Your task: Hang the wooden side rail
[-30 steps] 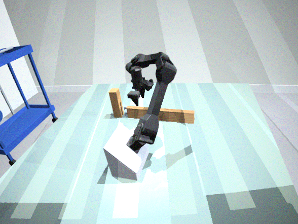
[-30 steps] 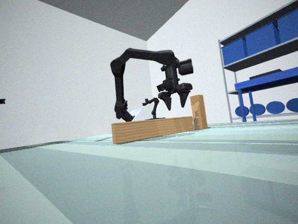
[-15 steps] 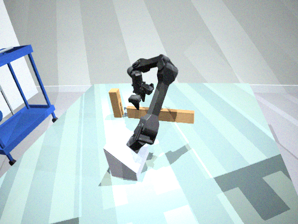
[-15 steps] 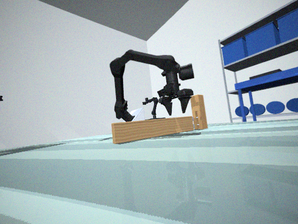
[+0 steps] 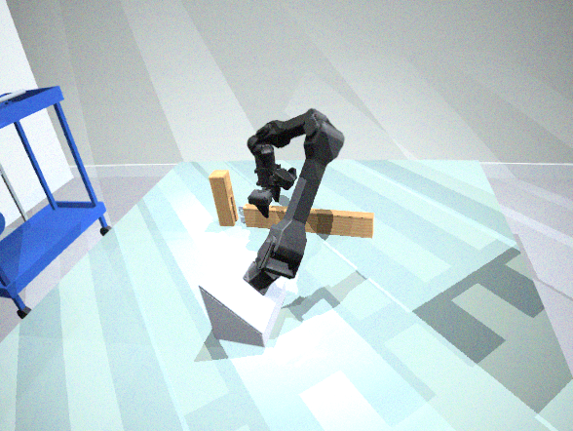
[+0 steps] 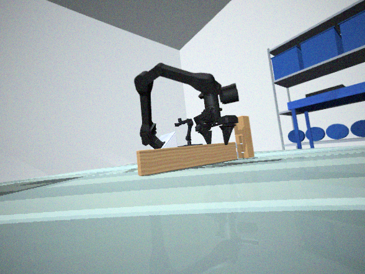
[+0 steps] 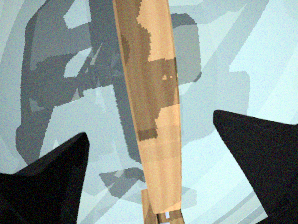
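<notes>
The wooden side rail (image 5: 336,221) (image 6: 186,158) (image 7: 149,83) lies on its long edge on the table. One end is close to the upright headboard post (image 5: 223,197) (image 6: 246,136). A small steel piece (image 6: 237,152) shows between the rail's end and the post's slot; I cannot tell whether the hooks sit on the pins. My gripper (image 5: 263,204) (image 6: 217,140) (image 7: 152,127) is open and empty. It hangs over the rail near its post end, one finger on each side, with the tips about level with the rail's top.
A white wedge-shaped block (image 5: 234,322) lies at the arm's base, in front of the rail. A blue cart (image 5: 29,234) stands off the table to the left. Blue shelves (image 6: 319,62) stand beyond the post. A small dark stand (image 6: 187,130) is behind the rail.
</notes>
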{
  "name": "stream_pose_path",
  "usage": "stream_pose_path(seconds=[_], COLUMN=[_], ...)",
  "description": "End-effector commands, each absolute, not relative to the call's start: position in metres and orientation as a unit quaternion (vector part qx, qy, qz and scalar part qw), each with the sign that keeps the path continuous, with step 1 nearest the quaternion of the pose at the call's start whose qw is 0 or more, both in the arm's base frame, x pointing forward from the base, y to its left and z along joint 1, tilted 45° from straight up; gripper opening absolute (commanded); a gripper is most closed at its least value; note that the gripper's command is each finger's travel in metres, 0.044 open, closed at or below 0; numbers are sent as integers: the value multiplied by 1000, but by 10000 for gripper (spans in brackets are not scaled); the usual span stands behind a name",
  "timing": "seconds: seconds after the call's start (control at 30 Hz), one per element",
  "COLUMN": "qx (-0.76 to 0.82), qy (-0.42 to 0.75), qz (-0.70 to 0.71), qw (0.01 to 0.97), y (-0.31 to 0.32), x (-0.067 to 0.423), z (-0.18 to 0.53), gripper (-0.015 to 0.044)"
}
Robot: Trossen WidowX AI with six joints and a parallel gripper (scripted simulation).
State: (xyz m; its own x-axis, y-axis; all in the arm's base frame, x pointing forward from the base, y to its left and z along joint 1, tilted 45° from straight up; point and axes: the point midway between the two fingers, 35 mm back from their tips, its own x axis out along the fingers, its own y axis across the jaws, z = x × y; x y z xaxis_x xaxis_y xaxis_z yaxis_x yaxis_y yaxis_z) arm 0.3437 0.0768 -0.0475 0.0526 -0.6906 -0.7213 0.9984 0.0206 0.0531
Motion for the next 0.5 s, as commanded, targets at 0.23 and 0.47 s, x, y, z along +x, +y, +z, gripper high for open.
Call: stream_pose_path(seconds=[0.23,0.47], qx=[286,286], qy=[263,263], qz=[-638,-639], qw=[664,664], y=[62,54], x=[343,343], z=[-61,-69], gripper=[440,440])
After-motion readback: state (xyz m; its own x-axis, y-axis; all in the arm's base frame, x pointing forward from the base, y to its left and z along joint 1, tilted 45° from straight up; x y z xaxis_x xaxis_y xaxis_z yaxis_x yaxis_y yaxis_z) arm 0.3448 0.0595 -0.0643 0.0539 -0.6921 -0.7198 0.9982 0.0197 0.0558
